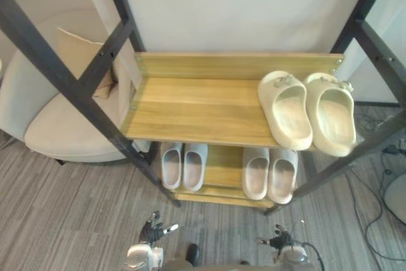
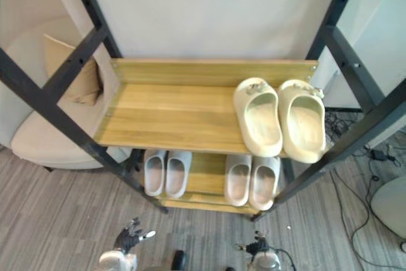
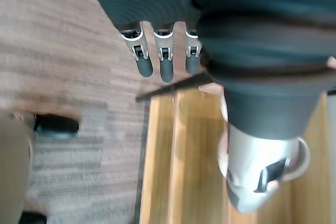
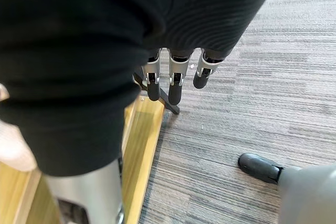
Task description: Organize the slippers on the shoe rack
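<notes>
Nearest the camera, at 7 o'clock in the head view, the left robot hand (image 1: 154,228) hangs low above the grey carpet floor (image 1: 63,214), fingers loosely spread and holding nothing. The right robot hand (image 1: 278,240) sits at 5 o'clock, likewise unclenched and empty.

Ahead stands the shoe rack (image 1: 196,109), wooden shelves in a black metal frame. A pair of cream slippers (image 1: 288,112) lies side by side at 3 o'clock on the top shelf, heels over the front edge. On the lower shelf (image 1: 223,166), a pale grey pair (image 1: 172,166) sits at 9 o'clock and an off-white pair (image 1: 257,172) at 3 o'clock.

All look like one-piece moulded clogs, so they are probably light, slightly springy and smooth rather than fragile. The raised heel rim facing the robot seems the best place to pinch.

No writing or label can be read; small ornaments on the cream toes are too small to make out.

A beige armchair (image 1: 70,131) with a cushion (image 1: 79,52) stands at 9 o'clock.
</notes>
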